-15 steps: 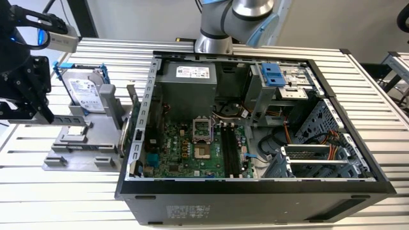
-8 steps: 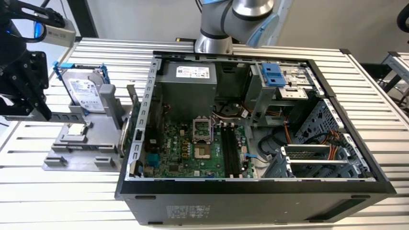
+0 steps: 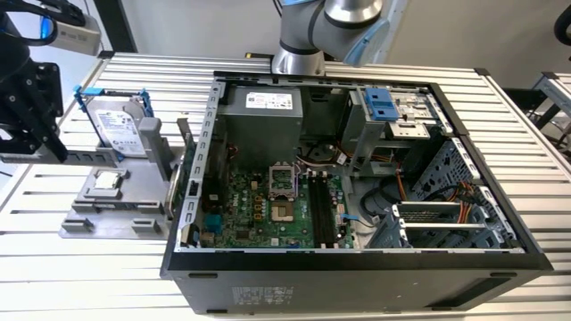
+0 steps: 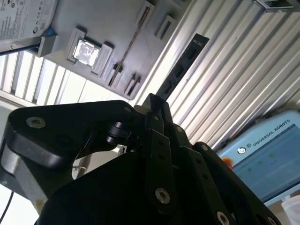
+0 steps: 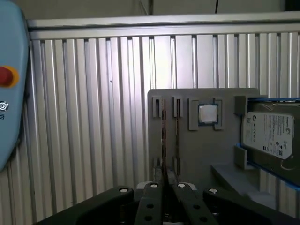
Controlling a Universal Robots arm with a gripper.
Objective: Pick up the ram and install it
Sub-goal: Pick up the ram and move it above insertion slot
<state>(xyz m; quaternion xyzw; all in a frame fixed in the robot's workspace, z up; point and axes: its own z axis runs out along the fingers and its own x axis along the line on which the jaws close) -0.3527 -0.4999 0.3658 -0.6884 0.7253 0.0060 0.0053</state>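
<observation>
In the second wrist view my gripper (image 4: 155,107) is shut on the ram (image 4: 183,62), a long thin dark stick that juts out from between the fingertips. It hangs in the air above the ribbed table, beside the grey fixture (image 4: 112,18). In the first wrist view the fingers (image 5: 151,194) meet low in the picture, over the fixture's narrow slots (image 5: 157,107). In the exterior view the black gripper (image 3: 36,150) hovers at the far left, above the fixture (image 3: 107,200) and well apart from the open computer case (image 3: 357,264).
The grey fixture carries a silver hard drive in a blue frame (image 3: 116,127) and a small square processor chip (image 3: 107,179). Inside the case, long black memory slots (image 3: 321,207) lie on the green motherboard (image 3: 259,214). A blue pendant with a red button (image 5: 7,77) lies on the table.
</observation>
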